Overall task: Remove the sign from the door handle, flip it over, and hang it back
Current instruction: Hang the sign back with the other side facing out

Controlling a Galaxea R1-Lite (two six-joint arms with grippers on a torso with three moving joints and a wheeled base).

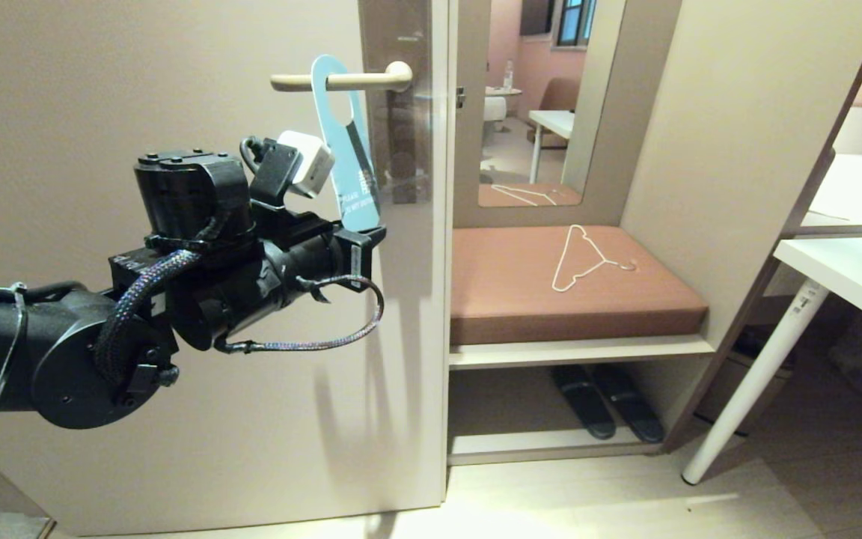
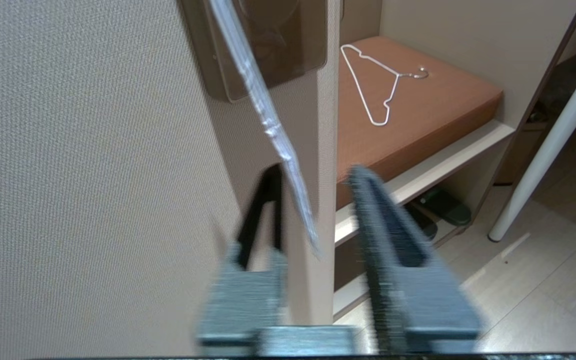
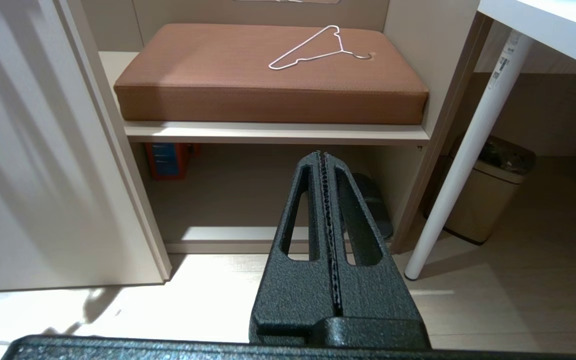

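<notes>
The sign (image 1: 346,153) hangs by its round hole on the door handle (image 1: 341,79) near the top centre of the head view, blue face showing, its lower end tilted right toward the door edge. The left gripper (image 1: 368,238) sits at the sign's bottom edge, a little left of centre in the frame. In the left wrist view the sign (image 2: 268,120) appears edge-on as a thin pale strip running down between the two fingers (image 2: 393,240); the jaws stand apart, with a gap on each side of the strip, so the claw is open and grips nothing. The right gripper (image 3: 329,200) points forward toward the open shelf under the bench, its two fingers pressed together and empty.

There is one sign, one lever handle on a tall metallic backplate (image 1: 401,105), and one white wire clothes hanger (image 1: 588,258) lying on the brown bench cushion (image 1: 521,299) right of centre. A pair of dark slippers (image 1: 607,400) rests on the shelf beneath. A white table leg (image 1: 753,374) slants at lower right, and a mirror (image 1: 536,97) stands above the bench. The left arm's bulk covers the door's (image 1: 102,90) middle left.
</notes>
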